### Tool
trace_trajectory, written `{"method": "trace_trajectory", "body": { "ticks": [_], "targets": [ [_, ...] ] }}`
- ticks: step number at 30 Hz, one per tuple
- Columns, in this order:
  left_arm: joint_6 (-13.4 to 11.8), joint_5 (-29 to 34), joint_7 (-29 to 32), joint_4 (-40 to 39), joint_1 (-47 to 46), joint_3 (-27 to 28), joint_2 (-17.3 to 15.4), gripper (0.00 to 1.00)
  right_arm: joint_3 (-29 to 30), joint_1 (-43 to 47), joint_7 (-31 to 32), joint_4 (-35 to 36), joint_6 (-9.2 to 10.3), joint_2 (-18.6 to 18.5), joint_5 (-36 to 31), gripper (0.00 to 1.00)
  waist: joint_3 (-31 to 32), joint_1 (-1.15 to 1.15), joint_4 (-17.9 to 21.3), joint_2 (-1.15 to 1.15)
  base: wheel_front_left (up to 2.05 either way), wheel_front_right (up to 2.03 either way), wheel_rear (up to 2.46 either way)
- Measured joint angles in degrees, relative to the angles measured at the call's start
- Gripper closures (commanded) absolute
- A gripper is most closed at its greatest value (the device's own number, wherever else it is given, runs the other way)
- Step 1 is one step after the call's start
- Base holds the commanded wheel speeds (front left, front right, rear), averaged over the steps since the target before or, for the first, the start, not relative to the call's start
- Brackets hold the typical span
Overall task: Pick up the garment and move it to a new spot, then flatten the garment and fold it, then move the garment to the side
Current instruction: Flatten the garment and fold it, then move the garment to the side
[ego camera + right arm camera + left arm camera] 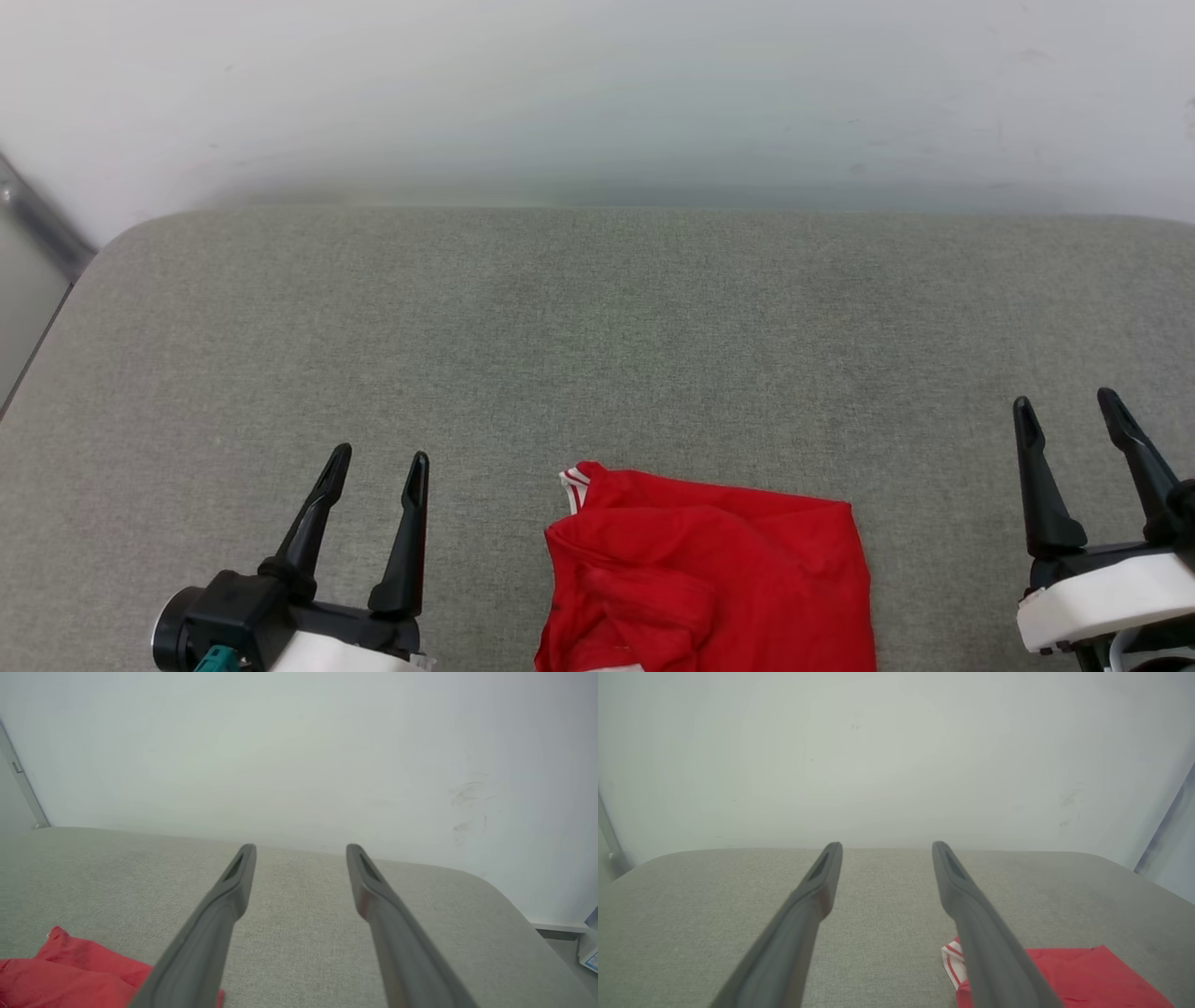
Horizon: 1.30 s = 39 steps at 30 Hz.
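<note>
1. Grey-green woven fabric covers a wide padded surface (pixel 597 317) with rounded far corners, taking up most of the head view.
2. Behind it rises a plain pale wall (pixel 597 93). The wrist views show a few faint dark scuffs on it, toward the right.
3. At the far left, a grey metal strip (pixel 37 219) runs diagonally beside the surface's corner.
4. The garment (pixel 709 579) lies on the near part of the surface, slightly right of centre. It sits between the two grippers and touches neither. The bottom edge of the head view cuts off its near part.
5. It is bright red and gathered into a rough rectangle, with soft folds and creases across its left half. A bit of red-and-white striped trim (pixel 952 959) shows at its far left corner.
6. The left gripper (pixel 381 455) sits at the lower left. Its two dark fingers are spread apart with nothing between them, pointing toward the wall over bare fabric.
7. The right gripper (pixel 1065 399) sits at the lower right, its fingers likewise parted and empty, well clear of the garment.
</note>
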<state>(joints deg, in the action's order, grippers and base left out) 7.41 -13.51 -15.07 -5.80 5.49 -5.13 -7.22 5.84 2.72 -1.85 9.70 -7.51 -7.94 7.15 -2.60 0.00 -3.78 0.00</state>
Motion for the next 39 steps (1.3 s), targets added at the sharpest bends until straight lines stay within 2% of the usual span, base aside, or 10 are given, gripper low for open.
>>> {"method": "trace_trajectory", "body": {
  "ticks": [10, 17, 21, 26, 31, 34, 39],
  "targets": [
    [0.0, -0.3, 0.0, 0.5, -0.2, -0.2, -0.4, 0.00, 0.0, 0.5, -0.9, -0.6, 0.01, 1.9, -0.5, 0.00, 0.4, 0.00, -0.2, 0.00, 0.00, 0.00, 0.00],
    [0.0, -0.2, 0.0, 0.5, -0.3, -0.4, -0.5, 0.00, -0.8, 0.8, 1.6, -0.9, 0.01, 1.9, -0.3, 0.00, 0.0, 0.00, -0.2, 0.00, 0.00, 0.00, 0.00],
    [0.0, -0.2, 0.0, 0.6, -0.8, -0.6, -0.5, 0.00, -3.4, 2.1, 11.1, -0.4, 0.00, 0.1, 2.3, 0.00, -0.6, 0.00, -0.4, 0.00, 0.00, 0.00, 0.00],
    [0.0, -0.2, 0.0, 0.7, -1.1, -0.7, -0.5, 0.00, -5.8, 3.3, 28.4, 3.7, 0.01, -2.6, 7.9, 0.00, -1.7, 0.00, -0.7, 0.00, 0.00, 0.00, 0.00],
    [0.0, -0.2, 0.0, 0.8, -2.4, -1.3, -0.4, 0.00, -5.6, 4.1, 44.1, 6.5, 0.01, -1.0, 11.5, 0.00, -3.4, 0.00, -1.2, 0.00, 0.00, 0.00, 0.00],
    [0.0, -0.2, 0.0, 1.0, -3.4, -2.0, -0.2, 0.00, -6.0, 3.9, 50.0, 6.5, 0.01, 0.1, 12.0, 0.00, -4.4, 0.00, -2.0, 0.00, 0.00, 0.00, 0.00],
    [0.0, -0.3, 0.0, 1.5, -4.8, -2.6, -0.2, 0.00, -5.9, 2.3, 55.5, 3.1, 0.02, 1.5, 10.1, 0.00, -6.1, 0.00, -3.7, 0.00, 0.00, 0.00, 0.00]
  ]
}}
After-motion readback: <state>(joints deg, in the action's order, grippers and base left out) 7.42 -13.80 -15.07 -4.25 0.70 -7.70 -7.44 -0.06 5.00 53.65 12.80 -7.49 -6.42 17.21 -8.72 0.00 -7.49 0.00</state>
